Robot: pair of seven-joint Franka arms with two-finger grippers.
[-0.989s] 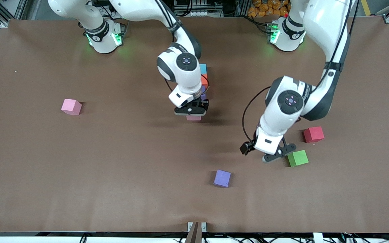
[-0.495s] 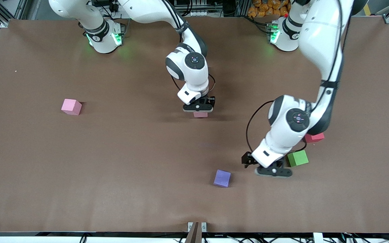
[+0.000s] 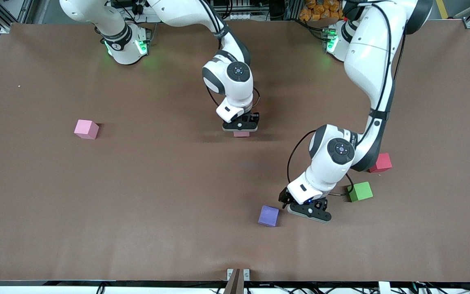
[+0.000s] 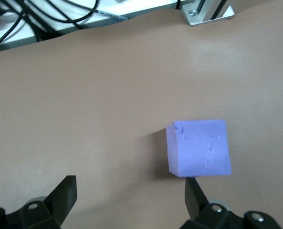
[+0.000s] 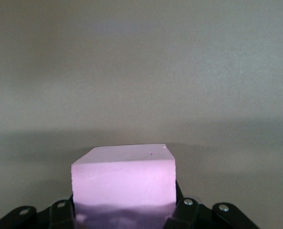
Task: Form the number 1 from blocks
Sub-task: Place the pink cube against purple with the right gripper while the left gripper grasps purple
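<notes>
Right gripper (image 3: 241, 131): low over the middle of the table, fingers pinching a pale pink block (image 3: 241, 134); in the right wrist view that block (image 5: 123, 182) sits squarely between the two fingers, its top face catching the light.
Pale pink block: only a thin strip of it peeks out under the gripper from the front; I cannot tell whether it touches the table (image 3: 137, 204).
Left gripper (image 3: 309, 212): still well above the table, near the loose purple block (image 3: 268, 215), on the side toward the left arm's end of the table, fingers spread wide with nothing between them.
Left wrist view: the gripper (image 4: 131, 198) shows both fingertips (image 4: 65, 193) well apart; the purple block (image 4: 198, 148) stands on the table ahead of them, nearest one fingertip, not yet between the two.
Purple block: alone on the table, nearer to the front camera than everything else.
Second pink block (image 3: 86, 129): by itself toward the right arm's end of the table, well apart from both grippers.
Green cube (image 3: 360, 191): on the table beside the left arm's wrist.
Red cube (image 3: 380, 163): farther from the front camera than the green cube, partly hidden by the left arm.
Other blocks: hidden by the right arm from here.
</notes>
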